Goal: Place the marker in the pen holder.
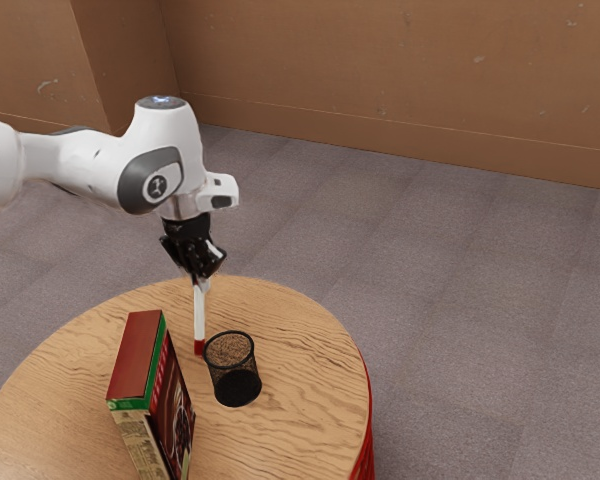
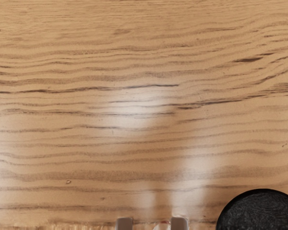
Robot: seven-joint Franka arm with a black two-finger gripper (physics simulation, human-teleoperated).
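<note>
In the exterior view the black gripper (image 1: pixel 203 284) points down over the round table, shut on the upper end of the white marker (image 1: pixel 200 315). The marker hangs nearly upright, red end down, just left of the pen holder's rim and outside it; whether that end touches the table is unclear. The black mesh pen holder (image 1: pixel 237 388) stands upright. In the wrist view the gripper (image 2: pixel 152 224) is at the lower edge, with part of the marker (image 2: pixel 161 226) between its fingertips, and the pen holder (image 2: pixel 260 211) lies off to one side.
A tall red and green box (image 1: pixel 160 400) stands on the wooden table (image 1: pixel 310 400), left of the pen holder in the exterior view. The table's round edge curves past the pen holder on the exterior view's right, with grey carpet (image 1: pixel 480 300) beyond.
</note>
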